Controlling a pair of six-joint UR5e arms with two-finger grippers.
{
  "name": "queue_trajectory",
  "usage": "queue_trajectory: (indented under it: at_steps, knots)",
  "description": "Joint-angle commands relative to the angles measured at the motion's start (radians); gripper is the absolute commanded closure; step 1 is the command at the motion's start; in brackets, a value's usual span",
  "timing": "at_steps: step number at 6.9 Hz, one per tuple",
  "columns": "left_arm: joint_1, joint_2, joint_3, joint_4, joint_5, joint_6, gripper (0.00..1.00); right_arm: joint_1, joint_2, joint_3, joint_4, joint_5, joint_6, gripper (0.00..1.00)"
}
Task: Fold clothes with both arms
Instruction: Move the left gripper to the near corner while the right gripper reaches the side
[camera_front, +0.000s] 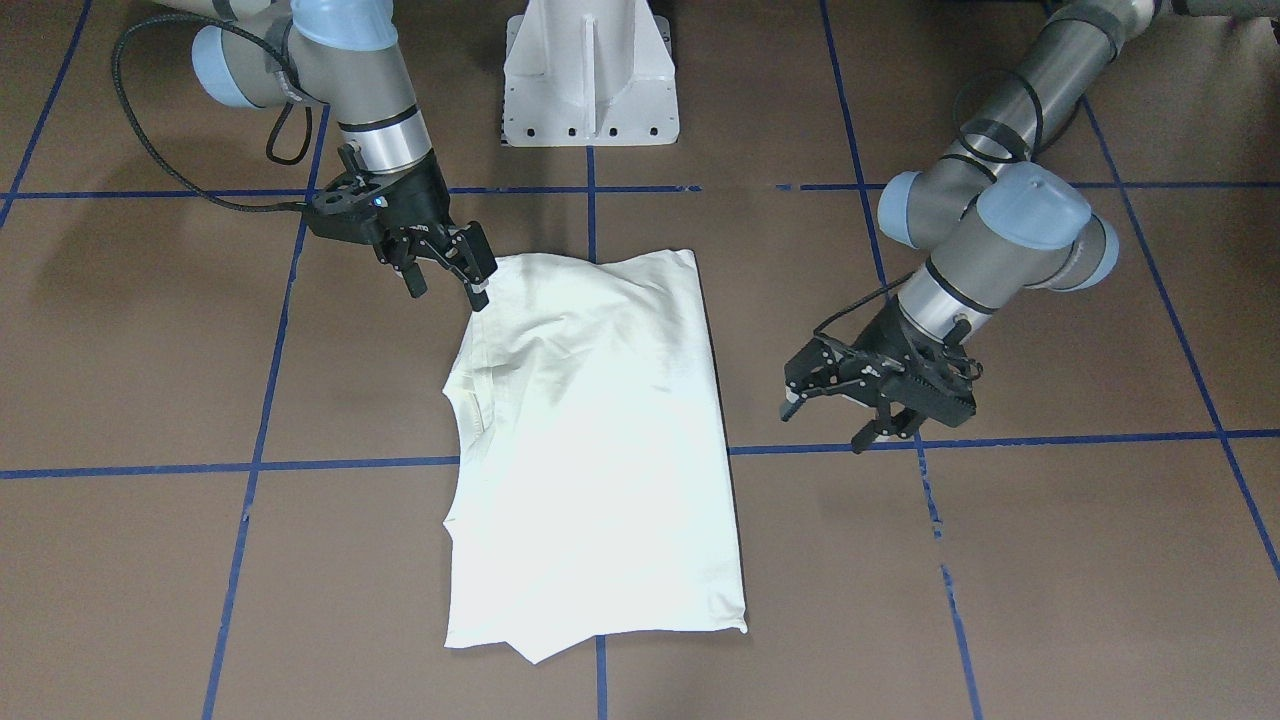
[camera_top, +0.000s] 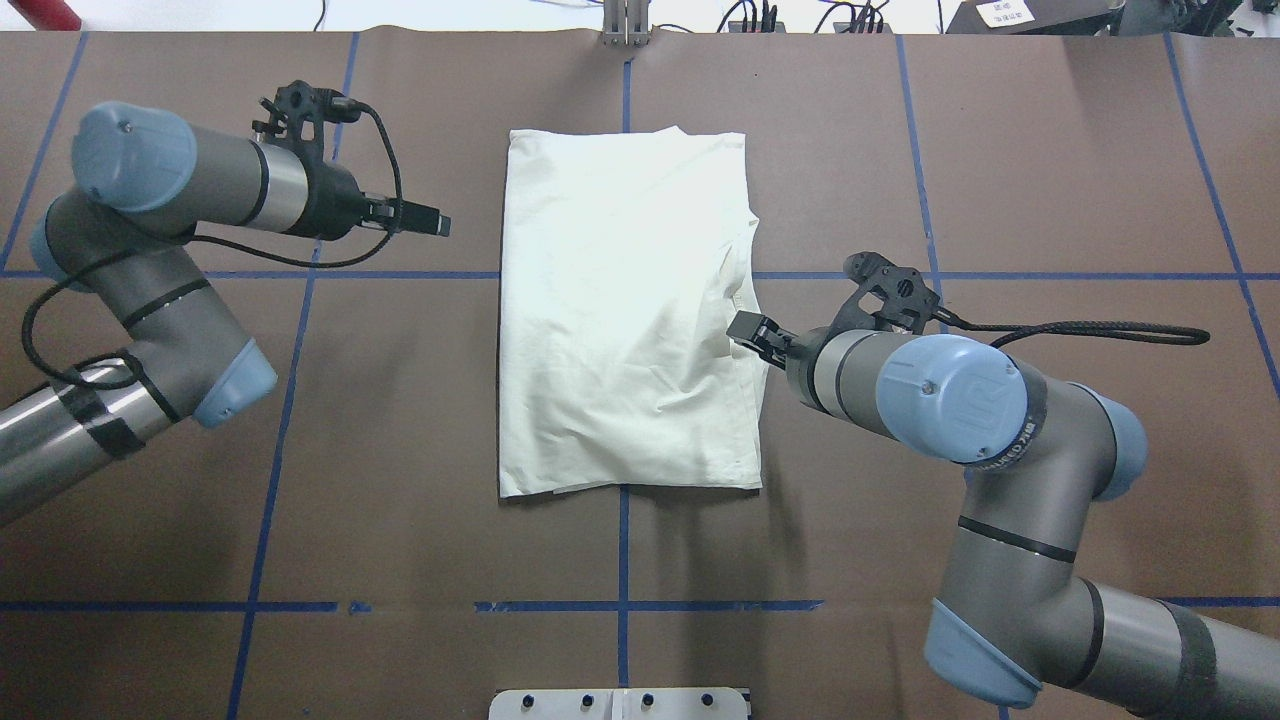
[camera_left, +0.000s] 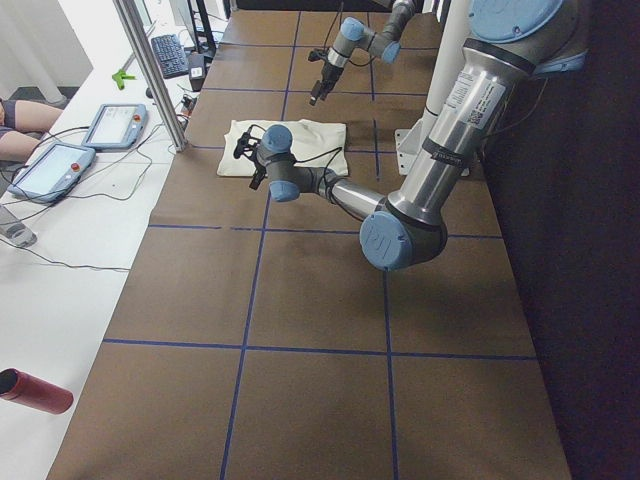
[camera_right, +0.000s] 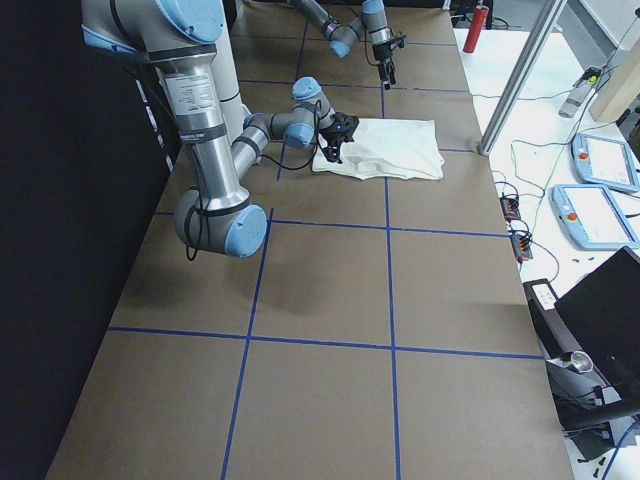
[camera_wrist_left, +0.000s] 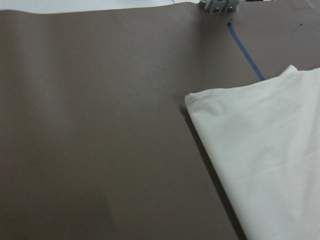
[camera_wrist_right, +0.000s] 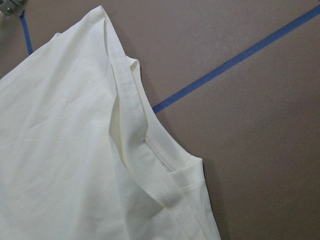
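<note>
A white T-shirt (camera_front: 600, 430) lies folded to a long rectangle in the middle of the brown table; it also shows in the overhead view (camera_top: 620, 320). My right gripper (camera_front: 448, 288) is open, above the shirt's edge near the collar (camera_wrist_right: 150, 150), fingertips clear of the cloth; it holds nothing. In the overhead view the right gripper (camera_top: 745, 330) sits at the shirt's right edge. My left gripper (camera_front: 825, 425) is open and empty, clear of the shirt's other long edge, and shows in the overhead view (camera_top: 440, 224). The left wrist view shows a shirt corner (camera_wrist_left: 270, 150).
The white base pedestal (camera_front: 590, 80) stands at the robot's side of the table. Blue tape lines (camera_top: 622, 560) grid the brown surface. Beside the table on the operators' side are a metal post (camera_left: 150, 70), teach pendants (camera_left: 115, 125) and a red cylinder (camera_left: 35, 390).
</note>
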Motion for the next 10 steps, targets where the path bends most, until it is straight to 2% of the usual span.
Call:
queue_trajectory:
  at_steps: [1, 2, 3, 4, 6, 10]
  knots:
    - [0.1, 0.1, -0.184, 0.002, 0.033, -0.147, 0.0, -0.004, -0.055, 0.025, 0.091, -0.006, 0.029, 0.0]
    - [0.165, 0.161, -0.267, 0.003, 0.094, -0.242, 0.0, -0.004, -0.054, 0.025, 0.091, -0.011, 0.034, 0.0]
    - [0.233, 0.191, -0.31, 0.003, 0.165, -0.387, 0.13, -0.004, -0.055, 0.025, 0.091, -0.011, 0.034, 0.0]
    - [0.307, 0.191, -0.317, 0.008, 0.219, -0.534, 0.38, -0.004, -0.057, 0.022, 0.091, -0.012, 0.034, 0.0]
    - [0.444, 0.191, -0.314, 0.021, 0.377, -0.678, 0.41, -0.004, -0.064, 0.024, 0.091, -0.014, 0.036, 0.0]
    - [0.473, 0.185, -0.311, 0.12, 0.394, -0.684, 0.41, -0.004, -0.064, 0.022, 0.091, -0.014, 0.034, 0.0]
